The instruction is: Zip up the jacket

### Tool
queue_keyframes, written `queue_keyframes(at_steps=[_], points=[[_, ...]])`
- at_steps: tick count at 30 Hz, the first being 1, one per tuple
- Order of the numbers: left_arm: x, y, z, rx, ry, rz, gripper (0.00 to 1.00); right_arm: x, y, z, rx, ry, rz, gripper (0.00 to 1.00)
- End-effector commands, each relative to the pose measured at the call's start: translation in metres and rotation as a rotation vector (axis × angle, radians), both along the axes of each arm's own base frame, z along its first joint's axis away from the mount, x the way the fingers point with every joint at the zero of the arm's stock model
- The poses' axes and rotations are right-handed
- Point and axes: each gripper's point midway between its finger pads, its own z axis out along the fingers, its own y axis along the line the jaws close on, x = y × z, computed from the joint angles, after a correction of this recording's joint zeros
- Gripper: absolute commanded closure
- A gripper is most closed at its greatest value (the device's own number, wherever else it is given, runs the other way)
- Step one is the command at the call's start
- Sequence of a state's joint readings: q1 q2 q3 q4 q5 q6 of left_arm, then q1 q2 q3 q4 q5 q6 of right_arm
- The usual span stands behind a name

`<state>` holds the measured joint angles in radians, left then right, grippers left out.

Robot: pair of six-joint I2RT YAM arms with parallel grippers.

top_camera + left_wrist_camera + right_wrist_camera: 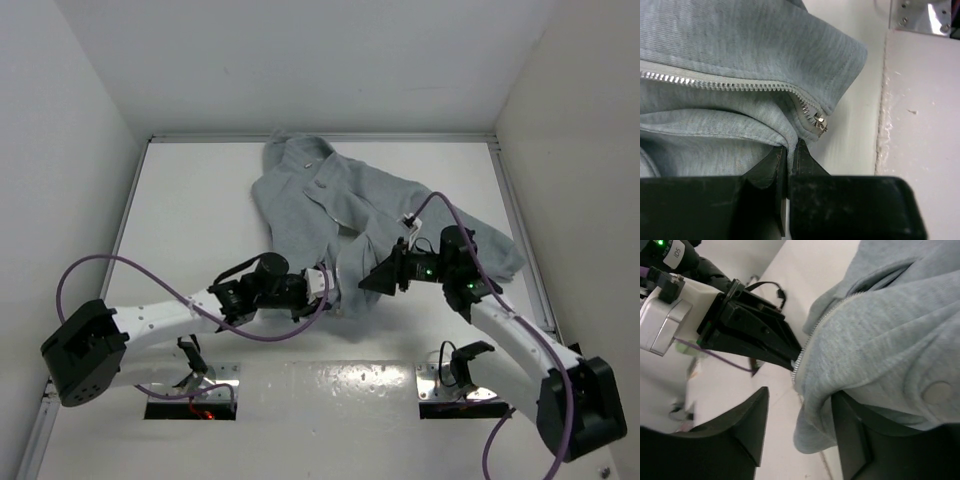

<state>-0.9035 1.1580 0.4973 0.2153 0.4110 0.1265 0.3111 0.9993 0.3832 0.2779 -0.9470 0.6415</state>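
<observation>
**Grey jacket (330,200), hem pinched by your left claw (788,150)**

The jacket lies rumpled on the white worktop (200,200), toward the middle and back, with its collar end away from the arms. Your left claw is closed narrow on the bottom edge of the fabric. It grips just beside the silver zip slider (819,123), which sits at the hem end of the zip teeth (715,82). Your right claw (800,405) stands wide, one finger on either side of the jacket's lower corner, close to the left claw.

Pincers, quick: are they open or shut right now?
Left pincer: shut on the jacket hem.
Right pincer: open, with the hem in the gap.
</observation>
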Motion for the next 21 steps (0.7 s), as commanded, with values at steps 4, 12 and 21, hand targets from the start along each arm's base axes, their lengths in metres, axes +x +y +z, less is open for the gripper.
queue_keyframes(at_steps=[4,12,21], points=[[-0.021,-0.009,-0.002,0.033,0.075,-0.105,1.00,0.012,-0.026,-0.001,-0.198,-0.320,-0.078,0.54],[-0.016,0.000,-0.009,0.049,0.206,-0.023,1.00,-0.008,-0.032,0.011,-0.243,-0.558,0.024,0.58],[-0.013,-0.003,-0.003,0.007,0.288,0.046,1.00,-0.077,-0.002,0.017,-0.049,-0.397,0.270,0.66]])
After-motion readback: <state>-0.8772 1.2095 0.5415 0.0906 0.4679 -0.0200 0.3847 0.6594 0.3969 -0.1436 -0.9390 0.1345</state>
